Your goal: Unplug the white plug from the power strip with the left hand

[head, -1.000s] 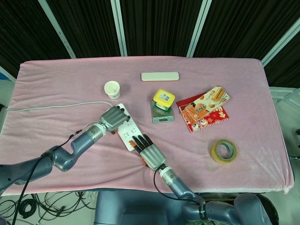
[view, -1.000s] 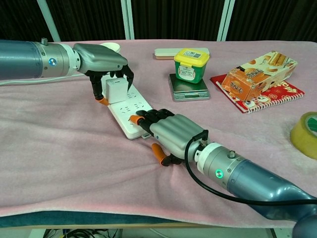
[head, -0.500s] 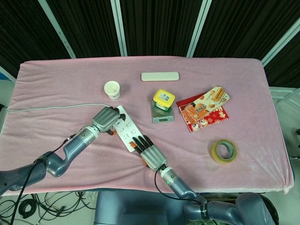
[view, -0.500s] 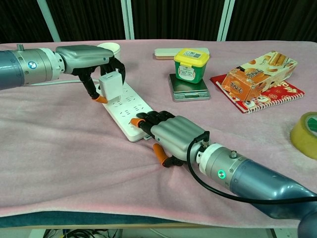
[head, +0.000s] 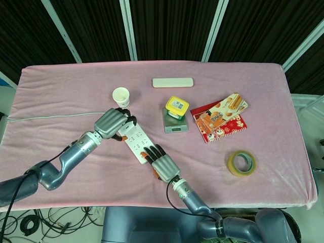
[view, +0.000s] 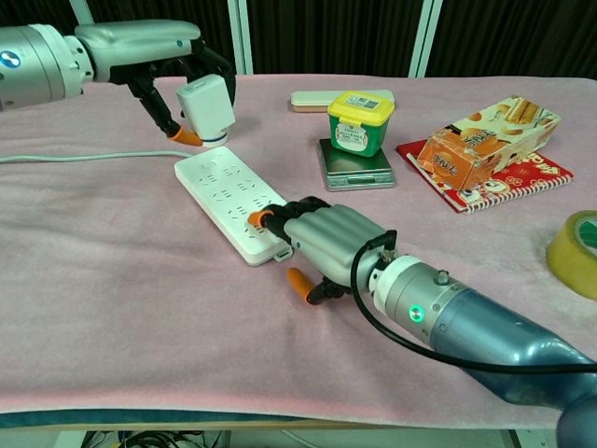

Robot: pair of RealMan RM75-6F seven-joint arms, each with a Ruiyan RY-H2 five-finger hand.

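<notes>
My left hand (view: 173,70) (head: 112,123) holds the white plug (view: 207,107) in the air, well above the far end of the white power strip (view: 229,201) (head: 135,143); the plug is out of its socket. The strip lies diagonally on the pink cloth, its grey cable (view: 84,156) running off to the left. My right hand (view: 322,245) (head: 161,163) rests palm down with its fingertips pressing on the near end of the strip. In the head view the plug shows between the left hand's thumb and fingers.
A white paper cup (head: 121,96) stands just behind the left hand. A yellow-lidded jar (head: 177,106) sits on a small scale (head: 175,124). Further right lie a snack box (head: 218,115) on a red booklet and a tape roll (head: 241,163). A white flat case (head: 172,82) lies at the back.
The left hand gripped the plug on the strip, pulled it free and lifted it up and away to the left. The right hand stayed pressed on the strip's near end.
</notes>
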